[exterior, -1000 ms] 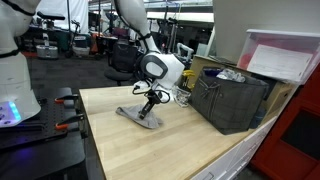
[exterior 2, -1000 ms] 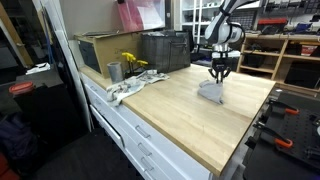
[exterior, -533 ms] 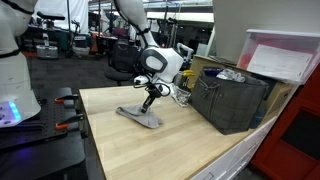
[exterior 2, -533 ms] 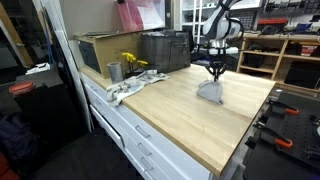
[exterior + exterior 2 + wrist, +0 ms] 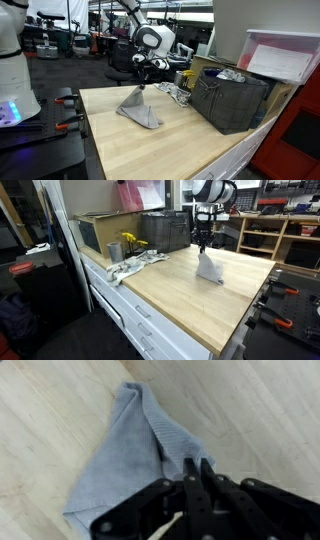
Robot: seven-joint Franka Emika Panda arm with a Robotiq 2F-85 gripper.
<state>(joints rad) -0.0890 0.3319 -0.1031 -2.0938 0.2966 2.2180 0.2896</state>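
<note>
Claw (image 5: 142, 78): jaws pinched shut on peak of grey cloth (image 5: 139, 106) | Location: cloth tented on wooden table (image 5: 180, 140), dark crate (image 5: 235, 100) at its 3 o'clock; in wrist view it fans toward 9 o'clock | Progress, judged: grasp made, peak up; lower folds rest on table, full lift outstanding.

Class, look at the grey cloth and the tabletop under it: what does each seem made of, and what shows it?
Grey cloth: likely soft woven fabric, matte; it drapes in folds with a fine ribbed texture. Tabletop: probably light wood, smooth finish; long grain lines show.
</note>
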